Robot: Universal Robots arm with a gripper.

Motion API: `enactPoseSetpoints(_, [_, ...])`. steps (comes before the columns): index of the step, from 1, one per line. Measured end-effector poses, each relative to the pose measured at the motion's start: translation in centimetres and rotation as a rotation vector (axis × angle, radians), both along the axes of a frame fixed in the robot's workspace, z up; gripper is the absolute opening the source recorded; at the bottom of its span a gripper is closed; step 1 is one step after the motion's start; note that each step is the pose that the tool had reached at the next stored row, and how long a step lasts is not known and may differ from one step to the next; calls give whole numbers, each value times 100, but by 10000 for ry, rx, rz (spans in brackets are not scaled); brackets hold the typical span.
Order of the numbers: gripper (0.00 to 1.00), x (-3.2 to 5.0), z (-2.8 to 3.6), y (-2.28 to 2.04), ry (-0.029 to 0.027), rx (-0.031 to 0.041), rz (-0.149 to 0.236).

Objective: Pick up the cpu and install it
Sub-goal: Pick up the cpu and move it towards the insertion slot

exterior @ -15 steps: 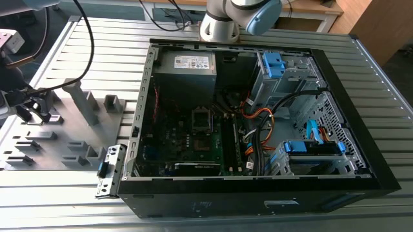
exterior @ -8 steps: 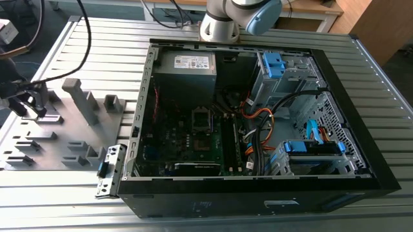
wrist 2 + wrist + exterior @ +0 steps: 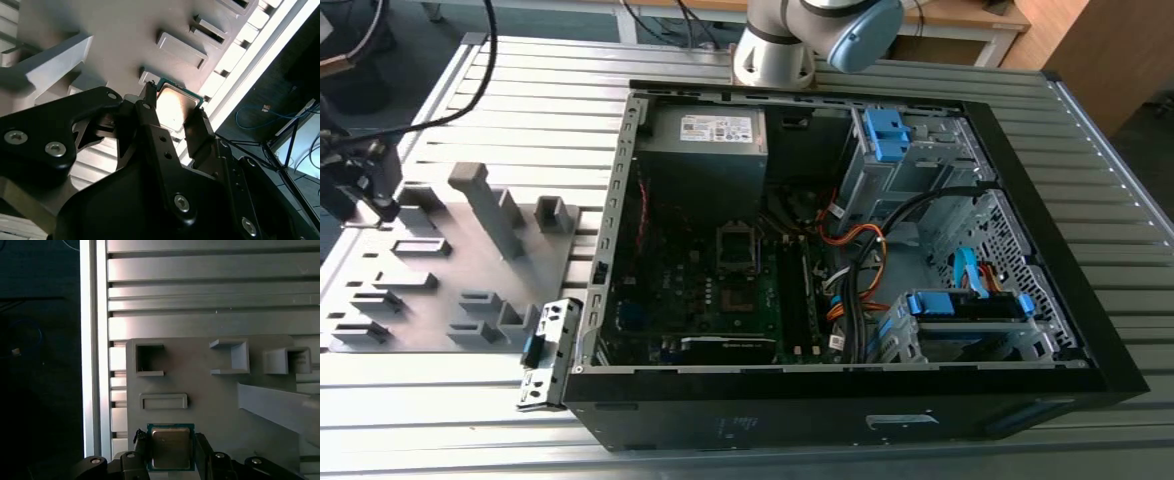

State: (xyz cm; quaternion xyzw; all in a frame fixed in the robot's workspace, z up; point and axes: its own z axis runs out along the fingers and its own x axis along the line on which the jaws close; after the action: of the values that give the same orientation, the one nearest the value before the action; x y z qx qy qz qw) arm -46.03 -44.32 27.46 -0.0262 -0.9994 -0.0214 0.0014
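Cpu (image 3: 170, 447), a small square chip with a silver-grey top and a thin green-dark rim, sits between the two black fingers (image 3: 141, 442) of the claw (image 3: 170, 441). In both wrist views the fingers press against two opposite edges of the cpu (image 3: 175, 107), so the claw (image 3: 173, 114) is clenched on it. Directly behind it lies the grey holder plate (image 3: 200, 400) with its raised pockets and slots; I cannot tell whether the chip touches the plate or is clear of it.

In the exterior view the claw (image 3: 367, 185) hangs over the far edge of that plate (image 3: 440, 300), at the exterior view's left, on the slatted metal bench (image 3: 520, 80). The open computer case (image 3: 1107, 330) lies well apart, toward the exterior view's right, with its silver-grey socket frame (image 3: 738, 248) on the motherboard.
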Motion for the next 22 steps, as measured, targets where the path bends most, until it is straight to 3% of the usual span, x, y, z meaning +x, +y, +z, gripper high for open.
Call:
enactPoseSetpoints(5, [47,6,225,0,0,2,0])
enactPoseSetpoints(8, [47,8,308,0,0,2,0])
enactPoseSetpoints(22, [47,8,332,0,2,0,0])
